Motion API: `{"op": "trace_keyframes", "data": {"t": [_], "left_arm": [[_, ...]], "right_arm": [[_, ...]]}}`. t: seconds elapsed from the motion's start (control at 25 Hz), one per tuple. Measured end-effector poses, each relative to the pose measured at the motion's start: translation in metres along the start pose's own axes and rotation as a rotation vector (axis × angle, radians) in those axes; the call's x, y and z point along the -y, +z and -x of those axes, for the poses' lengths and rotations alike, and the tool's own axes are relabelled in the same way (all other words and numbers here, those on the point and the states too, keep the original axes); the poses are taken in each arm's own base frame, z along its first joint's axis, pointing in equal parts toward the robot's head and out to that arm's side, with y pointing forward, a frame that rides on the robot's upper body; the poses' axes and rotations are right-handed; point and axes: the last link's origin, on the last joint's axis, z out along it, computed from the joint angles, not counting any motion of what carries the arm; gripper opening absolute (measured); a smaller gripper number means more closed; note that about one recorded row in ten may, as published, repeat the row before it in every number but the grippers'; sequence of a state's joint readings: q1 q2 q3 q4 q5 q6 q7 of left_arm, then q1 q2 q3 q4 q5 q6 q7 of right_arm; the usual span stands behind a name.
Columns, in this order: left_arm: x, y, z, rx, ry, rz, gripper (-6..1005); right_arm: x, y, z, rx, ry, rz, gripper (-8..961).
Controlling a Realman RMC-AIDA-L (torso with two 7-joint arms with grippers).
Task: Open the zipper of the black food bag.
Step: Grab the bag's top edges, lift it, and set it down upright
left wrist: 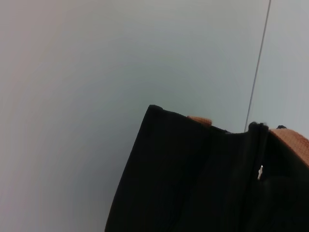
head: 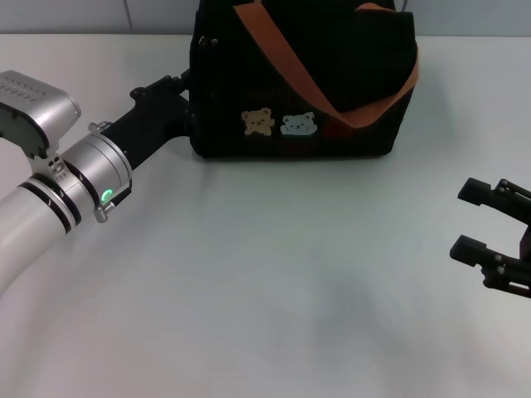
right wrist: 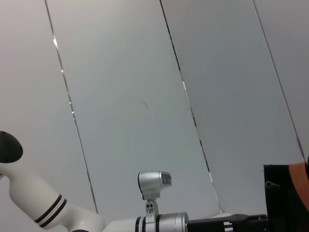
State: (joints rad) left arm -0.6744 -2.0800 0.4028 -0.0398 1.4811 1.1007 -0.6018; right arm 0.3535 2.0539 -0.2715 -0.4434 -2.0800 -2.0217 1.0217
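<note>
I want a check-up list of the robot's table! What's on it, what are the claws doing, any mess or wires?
Surface: white table, bare in front of the bag.
Job's things: black bag at the far middle, upright, orange strap draped over it, two bear patches on its front. Zipper: a small silver glint shows by the top seam in the left wrist view; open or closed cannot be told.
Clutter: nothing seen.
Claws: left claw reaches to the bag's left end, tips hidden against the black fabric. Right claw hangs open at the right edge, away from the bag.
Cables: nothing seen.
Surroundings: pale panelled wall behind.
</note>
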Motion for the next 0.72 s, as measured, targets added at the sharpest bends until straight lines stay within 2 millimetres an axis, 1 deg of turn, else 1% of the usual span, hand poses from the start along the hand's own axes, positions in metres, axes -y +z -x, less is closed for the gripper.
{"op": "trace_keyframes", "data": {"t": [0.04,0.4,0.6,0.72], "left_arm": [[0.0001,-0.0002,0.0001,0.0,0.0,0.0,471],[-0.0001,-0.0018,0.001,-0.001,-0.001,0.001,231],[-0.0023,-0.0044,0.0008,-0.014,0.027,0.016,147],[-0.004,-0.0098,0.0007,-0.037,0.056,0.026,127]], "right_arm": [[0.0,0.0001,0.0,0.0,0.0,0.0,812],[0.0016,0.0009,0.0011,0.007,-0.005,-0.007,812],[0.0024,0.0014,0.0014,0.007,-0.007,-0.009,812],[0.0026,0.0014,0.0017,0.009,-0.008,-0.01,812]]}}
